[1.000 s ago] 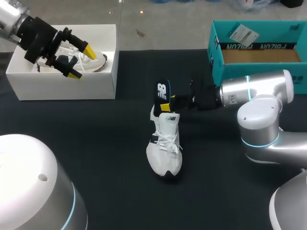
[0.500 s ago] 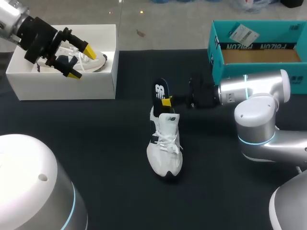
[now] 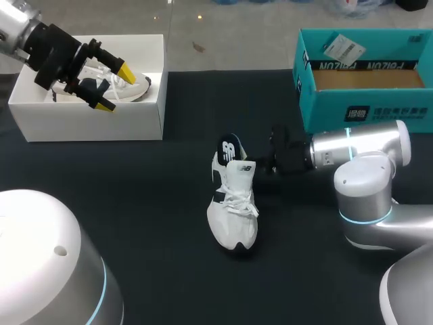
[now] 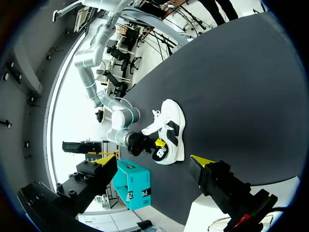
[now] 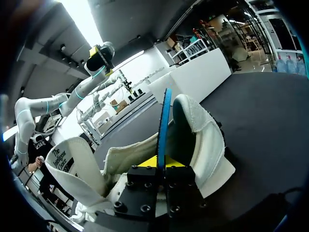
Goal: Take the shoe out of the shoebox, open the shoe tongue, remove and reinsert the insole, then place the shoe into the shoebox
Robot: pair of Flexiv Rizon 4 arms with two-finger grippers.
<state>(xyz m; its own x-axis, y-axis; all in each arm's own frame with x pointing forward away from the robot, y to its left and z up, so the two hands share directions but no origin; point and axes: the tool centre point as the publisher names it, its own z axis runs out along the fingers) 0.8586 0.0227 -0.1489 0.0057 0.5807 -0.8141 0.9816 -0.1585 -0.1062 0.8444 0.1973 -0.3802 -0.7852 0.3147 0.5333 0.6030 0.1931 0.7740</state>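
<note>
A white sneaker lies on the black table, toe toward me, its tongue standing up. A dark blue insole stands up out of its heel. My right gripper reaches in from the right at the heel opening. In the right wrist view the right gripper is shut on the thin edge of the insole, just inside the heel collar. My left gripper hangs open above the white shoebox and holds nothing. From the left wrist view the sneaker lies far ahead of the left gripper.
A second sneaker lies inside the white shoebox at the back left. A teal shoebox stands open at the back right, close behind my right arm. Bare black tabletop surrounds the sneaker.
My right gripper has shut on the insole and moved it down into the heel, so less of it sticks up. The left arm has not moved.
</note>
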